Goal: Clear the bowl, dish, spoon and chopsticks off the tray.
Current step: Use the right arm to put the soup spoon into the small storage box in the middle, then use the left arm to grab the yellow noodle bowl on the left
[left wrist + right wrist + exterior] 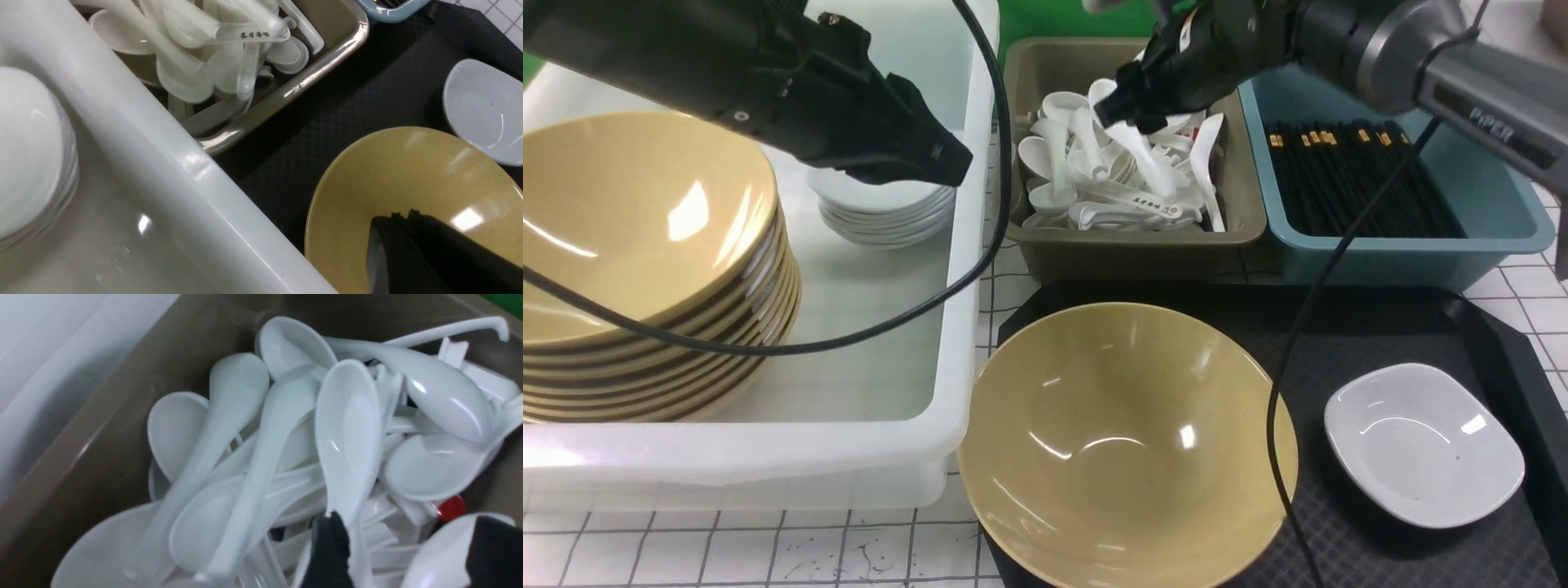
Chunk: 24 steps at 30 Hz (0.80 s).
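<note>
The yellow bowl [1127, 441] sits on the left part of the black tray [1380, 327]. The white dish [1421, 441] is on its right part. My right gripper [1123, 110] is open over the olive bin. A white spoon [1147, 159] lies just under it on the spoon pile. In the right wrist view that spoon [347, 428] has its handle beside one finger, with the jaws [408, 522] wide apart. My left gripper [956, 163] is shut and empty over the white bin's right wall. No chopsticks show on the tray.
A white bin [768, 457] on the left holds a stack of yellow bowls [637, 245] and a stack of white dishes [882, 212]. The olive bin [1127, 253] holds several spoons. A blue bin [1405, 249] holds several black chopsticks [1356, 180].
</note>
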### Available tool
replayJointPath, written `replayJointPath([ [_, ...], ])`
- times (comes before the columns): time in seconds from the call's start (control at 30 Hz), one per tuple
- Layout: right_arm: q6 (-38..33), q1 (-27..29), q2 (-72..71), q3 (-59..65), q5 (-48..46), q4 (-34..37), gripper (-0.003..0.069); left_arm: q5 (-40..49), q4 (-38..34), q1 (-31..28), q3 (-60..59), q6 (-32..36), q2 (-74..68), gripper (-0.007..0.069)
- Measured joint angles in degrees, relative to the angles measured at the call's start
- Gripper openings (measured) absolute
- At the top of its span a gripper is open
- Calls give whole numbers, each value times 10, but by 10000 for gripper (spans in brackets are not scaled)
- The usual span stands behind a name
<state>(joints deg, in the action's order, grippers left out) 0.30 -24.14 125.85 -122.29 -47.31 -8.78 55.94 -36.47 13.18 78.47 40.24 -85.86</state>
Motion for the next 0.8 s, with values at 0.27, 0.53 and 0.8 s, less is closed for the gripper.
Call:
replayJointPath([
  [0.27,-113,-5,-52,-90,-232,17,428,23,106,104,63,-62,-51,-13],
  [0.53,-141,-6,-200,18,-244,64,52,121,279,201,217,-152,-203,91],
  [0.8,-156,-6,-362,254,-248,65,36,103,325,229,251,-158,-302,370],
])
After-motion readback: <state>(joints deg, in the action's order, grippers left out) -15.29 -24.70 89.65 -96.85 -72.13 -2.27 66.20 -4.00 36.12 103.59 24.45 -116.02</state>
